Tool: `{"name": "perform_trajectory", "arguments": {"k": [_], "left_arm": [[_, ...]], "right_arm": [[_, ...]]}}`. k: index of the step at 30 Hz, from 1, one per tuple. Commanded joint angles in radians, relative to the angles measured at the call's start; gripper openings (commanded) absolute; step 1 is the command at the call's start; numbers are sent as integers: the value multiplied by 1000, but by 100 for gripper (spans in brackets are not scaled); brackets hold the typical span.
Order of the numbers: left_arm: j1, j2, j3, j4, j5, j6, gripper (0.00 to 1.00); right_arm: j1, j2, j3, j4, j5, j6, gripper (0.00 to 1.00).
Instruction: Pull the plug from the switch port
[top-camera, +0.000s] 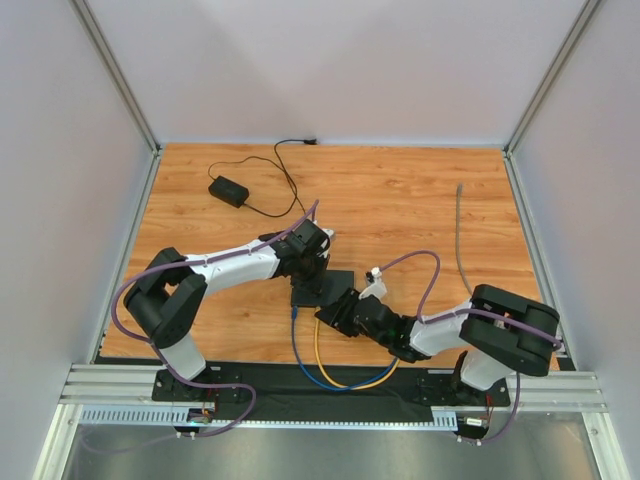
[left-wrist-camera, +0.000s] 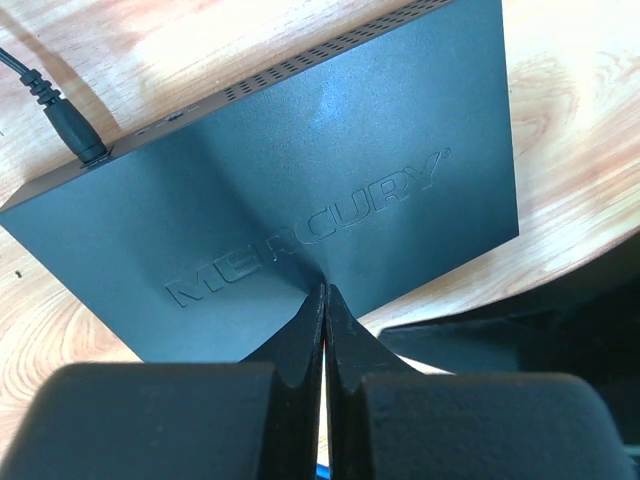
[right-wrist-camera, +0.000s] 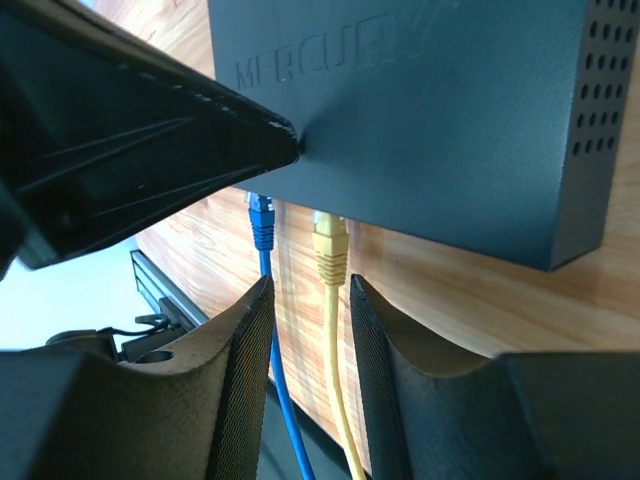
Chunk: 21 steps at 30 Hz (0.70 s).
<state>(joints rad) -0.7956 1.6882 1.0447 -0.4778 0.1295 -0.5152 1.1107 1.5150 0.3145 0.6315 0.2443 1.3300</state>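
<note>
The switch (left-wrist-camera: 330, 170) is a flat black box marked MERCURY, lying on the wooden table; it also shows in the top view (top-camera: 320, 290). My left gripper (left-wrist-camera: 325, 292) is shut, with its tips pressed on the switch's top near the front edge, holding nothing. A yellow plug (right-wrist-camera: 328, 250) and a blue plug (right-wrist-camera: 262, 222) sit in ports on the near edge. My right gripper (right-wrist-camera: 308, 284) is open, with its fingers on either side of the yellow cable just below its plug. The blue cable runs behind the left fingertip (right-wrist-camera: 245, 370).
A black power lead (left-wrist-camera: 70, 125) plugs into the switch's far side. A small black adapter brick (top-camera: 228, 190) lies at the back left. A grey cable (top-camera: 460, 235) lies at the right. The blue (top-camera: 305, 368) and yellow (top-camera: 365, 384) cables loop over the front rail.
</note>
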Motion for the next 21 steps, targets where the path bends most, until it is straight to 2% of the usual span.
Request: {"name": "perform_trajectory", "arguments": {"k": [1,10,21], "left_arm": [[2,25,-51,-35,-27,3,0],[1,19,-68,-27,-19,-3,0],[2,25,-71,-16,-7,-14,0]], "right_arm": [[5,53,11,126,49,43,38],[3,180,-32,318,87,141,35],[5,241,-77,399,138,230,34]]}}
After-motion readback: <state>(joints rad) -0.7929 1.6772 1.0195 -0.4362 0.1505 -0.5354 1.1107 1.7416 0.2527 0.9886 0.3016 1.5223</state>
